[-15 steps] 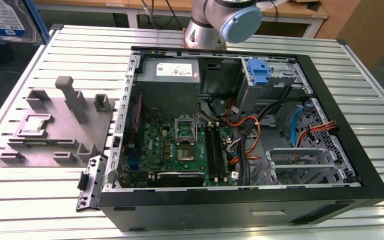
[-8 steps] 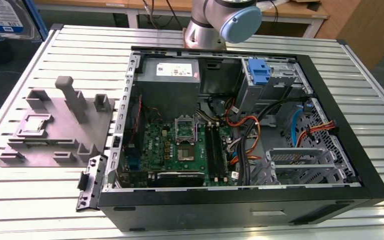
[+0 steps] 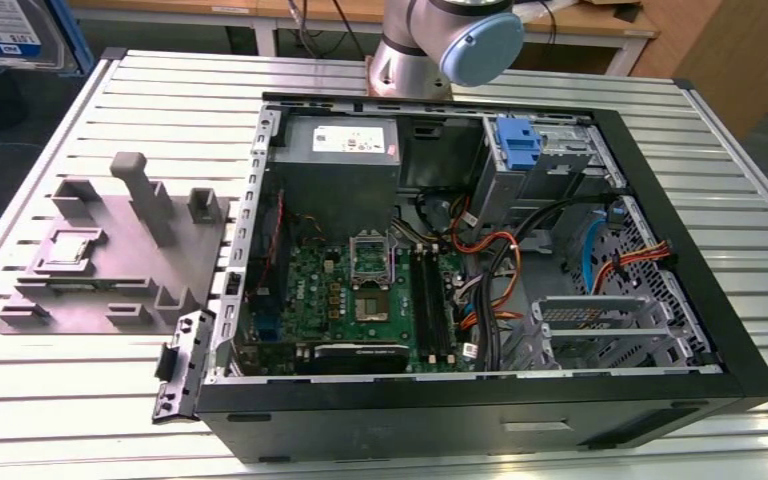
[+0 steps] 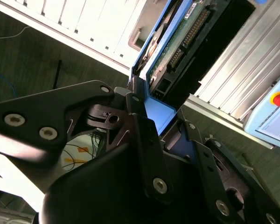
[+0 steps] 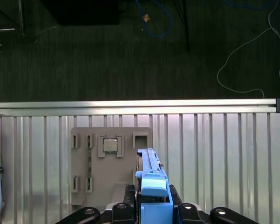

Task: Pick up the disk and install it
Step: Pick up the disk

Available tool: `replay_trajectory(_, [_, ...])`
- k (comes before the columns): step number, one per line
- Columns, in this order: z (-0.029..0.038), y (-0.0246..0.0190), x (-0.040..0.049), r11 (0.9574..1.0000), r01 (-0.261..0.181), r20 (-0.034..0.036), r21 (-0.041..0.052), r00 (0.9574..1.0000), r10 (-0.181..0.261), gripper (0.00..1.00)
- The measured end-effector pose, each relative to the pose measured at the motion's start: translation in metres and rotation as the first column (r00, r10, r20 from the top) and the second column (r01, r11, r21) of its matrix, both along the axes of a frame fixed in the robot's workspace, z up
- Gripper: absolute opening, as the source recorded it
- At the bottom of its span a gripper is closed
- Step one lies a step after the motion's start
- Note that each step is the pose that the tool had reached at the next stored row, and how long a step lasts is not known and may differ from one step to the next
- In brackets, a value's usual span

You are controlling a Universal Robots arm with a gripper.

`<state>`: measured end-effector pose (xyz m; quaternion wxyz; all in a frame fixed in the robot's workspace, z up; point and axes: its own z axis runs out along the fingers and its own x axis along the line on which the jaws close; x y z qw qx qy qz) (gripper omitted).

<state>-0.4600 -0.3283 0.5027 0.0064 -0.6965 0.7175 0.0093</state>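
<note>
The disk (image 5: pixel 151 179) is held on edge between my gripper's (image 5: pixel 151 207) black fingers, high above the slatted table. Its blue plastic frame faces the first wrist view. In the second wrist view the disk (image 4: pixel 182 37) shows its green circuit board and connector side, with the blue frame running down into the gripper (image 4: pixel 151 109), which is shut on it. In the exterior view the disk (image 3: pixel 11 35) shows its white-and-blue label at the top of the exterior view's left, well away from the open computer case (image 3: pixel 491 400).
A grey fixture block (image 3: pixel 111 255) holding a small square chip (image 5: pixel 110 145) lies on the table beside the case. Inside the case are a motherboard (image 3: pixel 357 290), cables, a blue upright latch (image 3: pixel 519 140) and a metal drive cage (image 3: pixel 598 325). The arm's base (image 3: pixel 424 50) stands behind.
</note>
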Motion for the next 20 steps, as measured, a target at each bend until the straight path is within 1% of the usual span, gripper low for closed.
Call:
replay_trajectory(3, [0.0002, 0.0, 0.0, 1.0, 0.0, 0.0001, 0.0001, 1.0, 0.0, 0.36])
replay_trajectory(5, [0.0006, 0.0, 0.0055, 1.0, 0.0, 0.0001, 0.0, 1.0, 0.0, 0.36])
replay_trajectory(9, [0.0006, 0.0, 0.0056, 1.0, 0.0, 0.0001, 0.0, 1.0, 0.0, 0.36])
replay_trajectory(11, [0.0006, 0.0, 0.0084, 1.0, 0.0, 0.0, 0.0, 1.0, 0.0, 0.36])
replay_trajectory(20, [0.0006, 0.0, 0.0122, 1.0, 0.0, 0.0001, 0.0, 1.0, 0.0, 0.36])
